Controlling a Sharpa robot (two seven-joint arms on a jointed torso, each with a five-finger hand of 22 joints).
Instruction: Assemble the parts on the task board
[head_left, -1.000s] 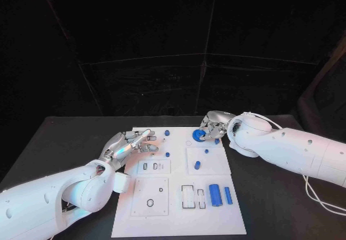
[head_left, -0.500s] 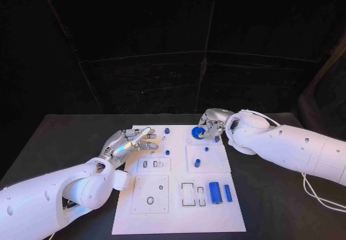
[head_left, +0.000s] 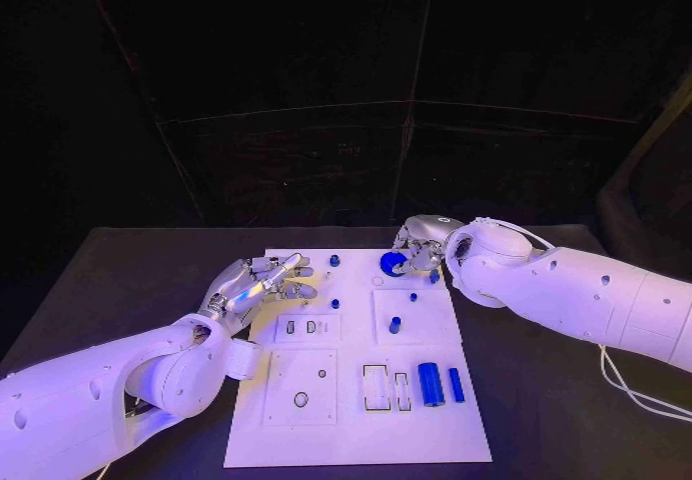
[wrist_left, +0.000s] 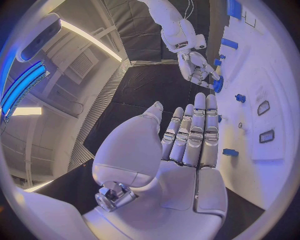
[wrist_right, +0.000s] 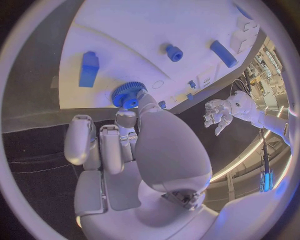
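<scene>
The white task board (head_left: 361, 440) lies in the middle of the black table. My right hand (head_left: 420, 250) is over the board's far right corner and pinches a blue gear (head_left: 394, 262) between thumb and a finger. In the right wrist view the gear (wrist_right: 128, 94) hangs close to the board beside a small round hole, held by that hand (wrist_right: 125, 145). My left hand (head_left: 267, 280) hovers over the board's far left side, fingers straight and apart, holding nothing. The left wrist view shows the flat left hand (wrist_left: 181, 145) and, beyond it, the right hand (wrist_left: 197, 67) with the gear (wrist_left: 218, 85).
Small blue pegs (head_left: 335, 262) (head_left: 395, 324) stand on the board's far half. Two blue cylinders (head_left: 428, 383) (head_left: 456, 385) lie near its right edge beside rectangular slots. A blue block (wrist_right: 89, 68) sits near the gear. Black table surrounds the board.
My right hand has carried the gear a little to the left. The left hand has barely moved.
</scene>
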